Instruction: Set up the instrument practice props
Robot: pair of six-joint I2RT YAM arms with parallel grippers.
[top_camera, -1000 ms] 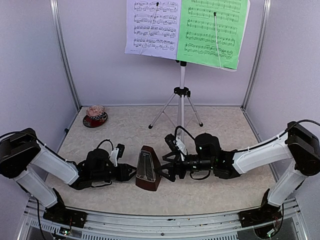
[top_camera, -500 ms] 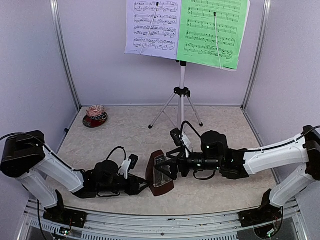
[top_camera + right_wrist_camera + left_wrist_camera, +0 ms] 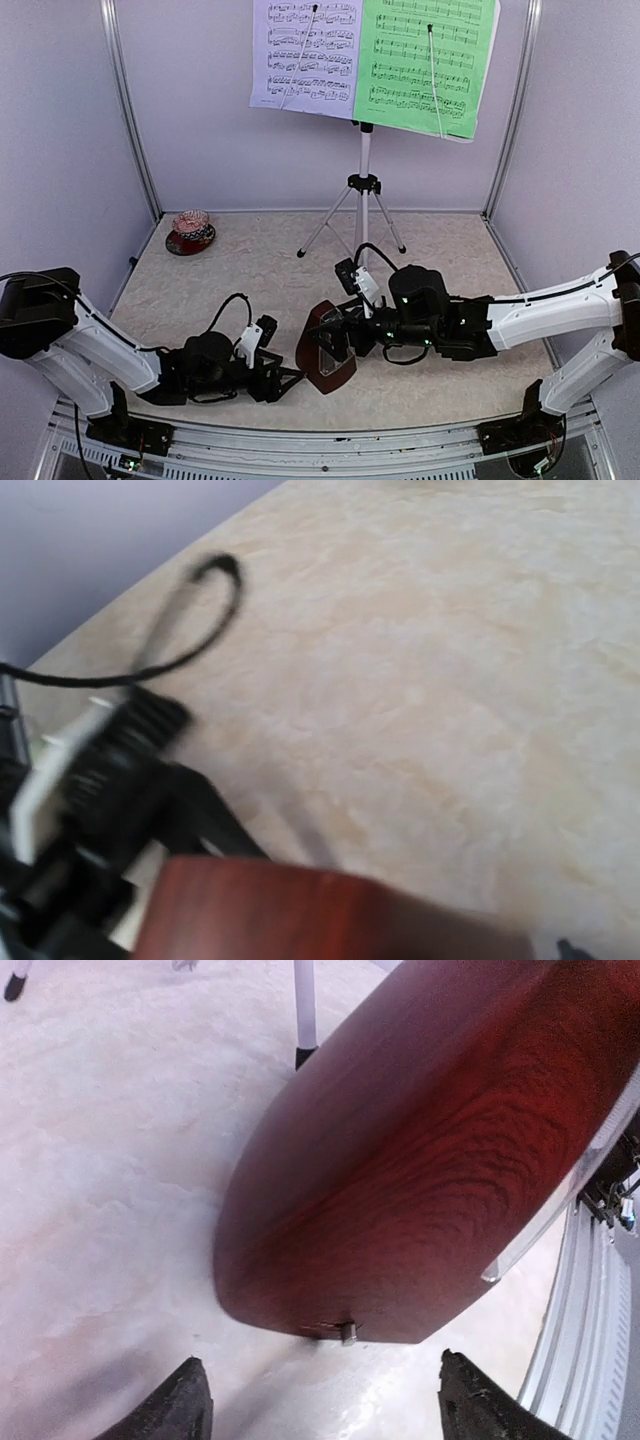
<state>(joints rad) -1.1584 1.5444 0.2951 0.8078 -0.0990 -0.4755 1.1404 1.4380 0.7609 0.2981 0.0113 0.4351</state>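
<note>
left pincer (image 3: pixel 326 1402) spread, empty | right pincer (image 3: pixel 342 334) open at tilted metronome (image 3: pixel 322 352) | green music sheet (image 3: pixel 425 60) print illegible

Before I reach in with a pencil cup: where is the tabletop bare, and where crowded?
Bare: the tabletop between the silver tripod music stand and the right wall, and between the red round object and the left arm. Crowded: where the left gripper and right gripper flank the tilted brown pyramid metronome.

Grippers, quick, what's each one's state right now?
Left gripper: open, holding nothing.
Right gripper: wide against the tilted metronome; grip cannot be told.
</note>
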